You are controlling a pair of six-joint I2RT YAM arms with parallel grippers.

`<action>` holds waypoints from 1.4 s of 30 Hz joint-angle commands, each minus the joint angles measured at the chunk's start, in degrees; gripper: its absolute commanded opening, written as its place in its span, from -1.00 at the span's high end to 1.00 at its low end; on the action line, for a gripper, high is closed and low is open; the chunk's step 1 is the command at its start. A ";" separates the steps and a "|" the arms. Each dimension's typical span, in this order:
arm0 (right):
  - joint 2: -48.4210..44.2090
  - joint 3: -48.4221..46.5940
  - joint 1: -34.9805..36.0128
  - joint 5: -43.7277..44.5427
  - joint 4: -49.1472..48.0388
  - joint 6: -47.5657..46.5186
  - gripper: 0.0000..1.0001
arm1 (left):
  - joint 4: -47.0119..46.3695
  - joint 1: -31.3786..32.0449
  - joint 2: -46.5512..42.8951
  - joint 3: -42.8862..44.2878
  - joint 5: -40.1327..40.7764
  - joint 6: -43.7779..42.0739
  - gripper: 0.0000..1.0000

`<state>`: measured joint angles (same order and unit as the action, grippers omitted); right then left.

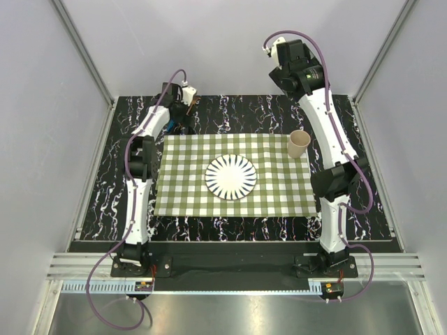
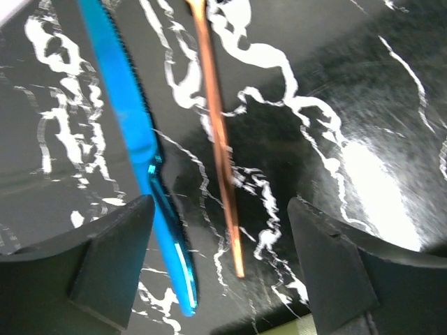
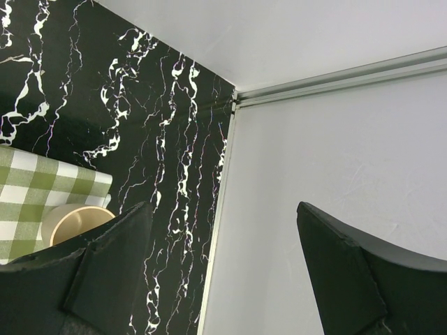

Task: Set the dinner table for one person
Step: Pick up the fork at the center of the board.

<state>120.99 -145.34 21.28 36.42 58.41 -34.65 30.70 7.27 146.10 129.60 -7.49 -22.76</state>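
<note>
The dinner table [image 1: 105, 188] is a black top with white veins. A green-and-white checked cloth [image 1: 272, 195] lies in its middle with a striped plate [image 1: 230, 176] on it. A tan cup [image 1: 299, 144] stands on the cloth's far right corner. A blue knife [image 2: 140, 153] and a copper utensil handle [image 2: 220, 139] lie side by side on the bare tabletop. My left gripper [image 2: 220, 262] is open and hovers low over them, at the table's far left [image 1: 183, 113]. My right gripper [image 3: 223, 269] is open, empty and raised high [image 1: 297, 66] behind the cup [image 3: 73, 222].
White walls and metal corner rails [image 3: 328, 80] close in the table on three sides. The cloth's far edge [image 2: 293, 326] lies just near of the cutlery. The arm bases stand at the table's near edge.
</note>
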 commanded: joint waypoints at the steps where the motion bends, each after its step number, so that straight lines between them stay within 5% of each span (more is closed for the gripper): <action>1: -0.14 -2.76 0.78 1.02 -1.02 -0.33 -0.82 | 2.52 -0.32 -0.91 2.32 -5.08 0.53 -0.66; 5: -0.05 -3.02 0.78 1.02 -1.11 -0.41 -0.82 | 5.50 -0.50 -0.47 2.94 -6.93 -0.17 -0.85; 11: 0.13 -3.64 0.87 1.02 -1.28 -0.50 -0.81 | 8.15 -0.50 0.32 3.12 -7.02 -0.88 -0.88; 19: 0.65 -4.25 0.96 1.28 -1.37 -0.41 -0.81 | 9.03 -0.50 1.38 4.25 -7.10 0.18 -0.29; 34: 0.48 -4.95 1.84 1.46 -1.64 -0.68 -0.81 | 9.03 -0.68 2.70 6.19 -1.75 2.11 0.16; 38: 0.65 -5.31 2.10 1.54 -1.64 -0.68 -0.81 | 9.03 -0.76 3.05 6.63 -0.43 2.63 0.76; 42: 0.48 -5.48 2.45 1.54 -1.72 -0.68 -0.81 | 9.03 -0.85 3.40 7.16 0.80 3.08 1.00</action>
<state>121.71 -148.03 22.63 36.60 58.22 -34.70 40.42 6.98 148.27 134.47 -9.74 -20.27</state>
